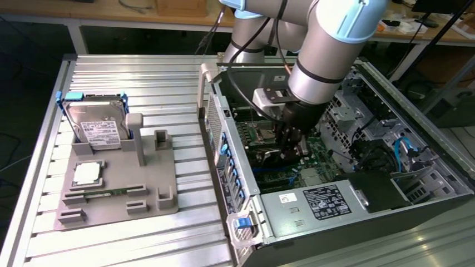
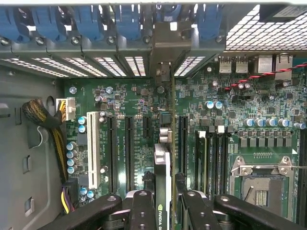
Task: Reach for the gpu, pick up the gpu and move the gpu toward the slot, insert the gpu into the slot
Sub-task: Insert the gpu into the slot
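I hold the gripper (image 2: 164, 203) clamped on the gpu (image 2: 163, 158), edge-on inside the open case above the green motherboard (image 2: 129, 100); insertion is in hand and calls for keeping the card true over the slot (image 2: 183, 143).

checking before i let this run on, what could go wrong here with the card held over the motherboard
The gripper is shut on the thin dark gpu card, seen edge-on above the green motherboard.

1. Several long black slots lie side by side, so the card's edge may well meet the wrong one or land between two.
2. Its silvery end bracket sits close to the blue clips and vented back wall and could catch there.
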### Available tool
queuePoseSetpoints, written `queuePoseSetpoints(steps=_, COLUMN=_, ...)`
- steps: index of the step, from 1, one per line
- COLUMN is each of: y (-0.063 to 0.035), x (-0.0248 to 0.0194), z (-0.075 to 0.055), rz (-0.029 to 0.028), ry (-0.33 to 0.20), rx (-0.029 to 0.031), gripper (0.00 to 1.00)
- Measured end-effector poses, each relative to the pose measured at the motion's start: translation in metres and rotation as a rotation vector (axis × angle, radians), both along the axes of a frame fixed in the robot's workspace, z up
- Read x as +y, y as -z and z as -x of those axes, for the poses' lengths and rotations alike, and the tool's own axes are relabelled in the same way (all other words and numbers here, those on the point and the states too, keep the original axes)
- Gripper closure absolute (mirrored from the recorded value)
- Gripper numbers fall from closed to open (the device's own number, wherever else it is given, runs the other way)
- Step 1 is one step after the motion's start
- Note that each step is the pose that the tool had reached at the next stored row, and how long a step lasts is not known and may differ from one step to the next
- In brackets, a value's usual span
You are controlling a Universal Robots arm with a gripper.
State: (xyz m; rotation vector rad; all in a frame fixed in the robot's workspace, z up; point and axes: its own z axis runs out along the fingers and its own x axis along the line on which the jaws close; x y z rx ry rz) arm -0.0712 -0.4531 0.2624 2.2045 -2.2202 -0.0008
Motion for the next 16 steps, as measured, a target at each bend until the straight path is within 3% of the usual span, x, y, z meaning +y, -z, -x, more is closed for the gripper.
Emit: queuePoseSetpoints(steps=16, y=0.0039, x=0.0000, z=0.0014, rz=0.0002, ry=0.000, rx=0.0008, gripper=0.73)
